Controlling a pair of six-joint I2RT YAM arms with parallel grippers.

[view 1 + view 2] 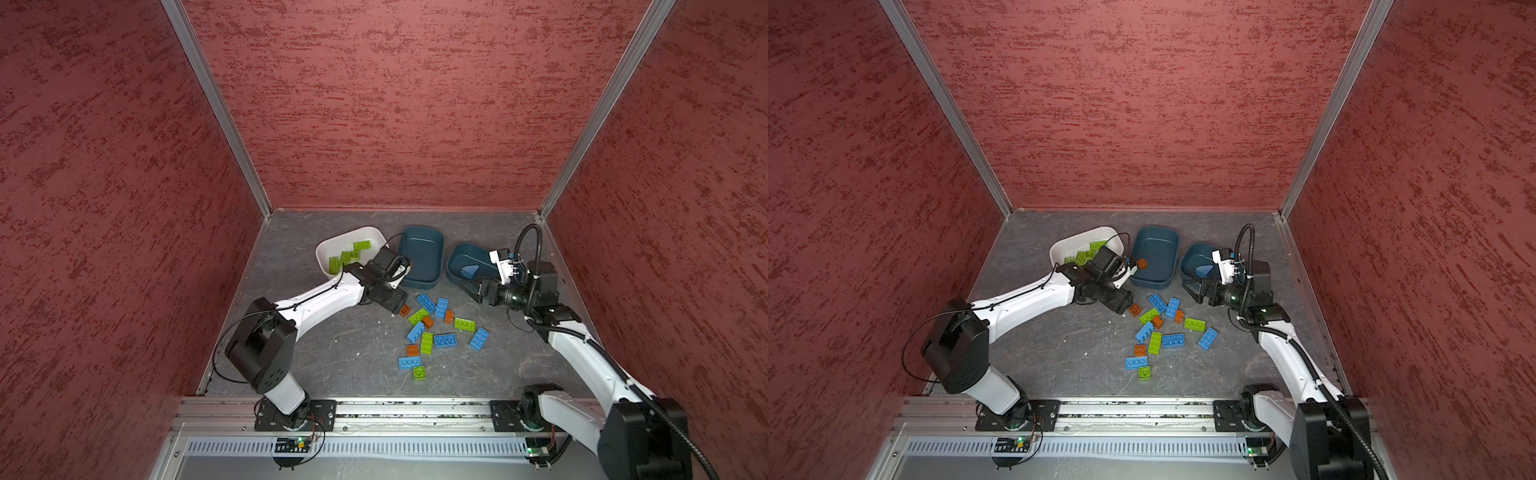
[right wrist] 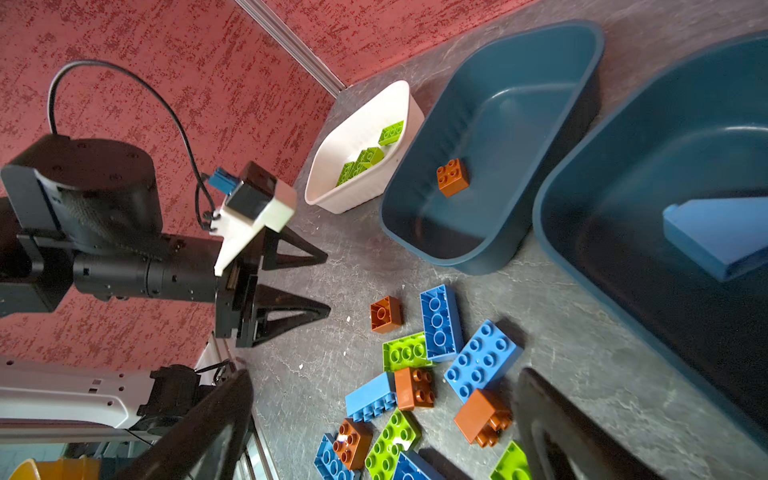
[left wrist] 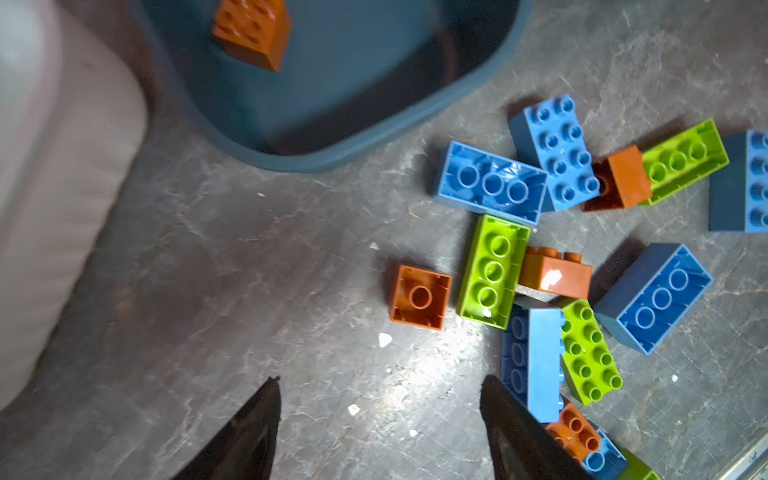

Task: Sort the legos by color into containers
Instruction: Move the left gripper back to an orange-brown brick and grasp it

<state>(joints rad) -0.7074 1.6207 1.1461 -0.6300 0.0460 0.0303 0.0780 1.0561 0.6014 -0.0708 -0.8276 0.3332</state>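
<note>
Hovering spread and empty, left tool and right tool flank glossy studded legos.

legos: shiny smooth plastic | white tub: matt plastic, ribbed side | teal tubs: smooth plastic, soft shine | bench: dark grey, stone look, thin pale cracks, a bit shiny | walls: rough red | front rail: bare metal
</note>
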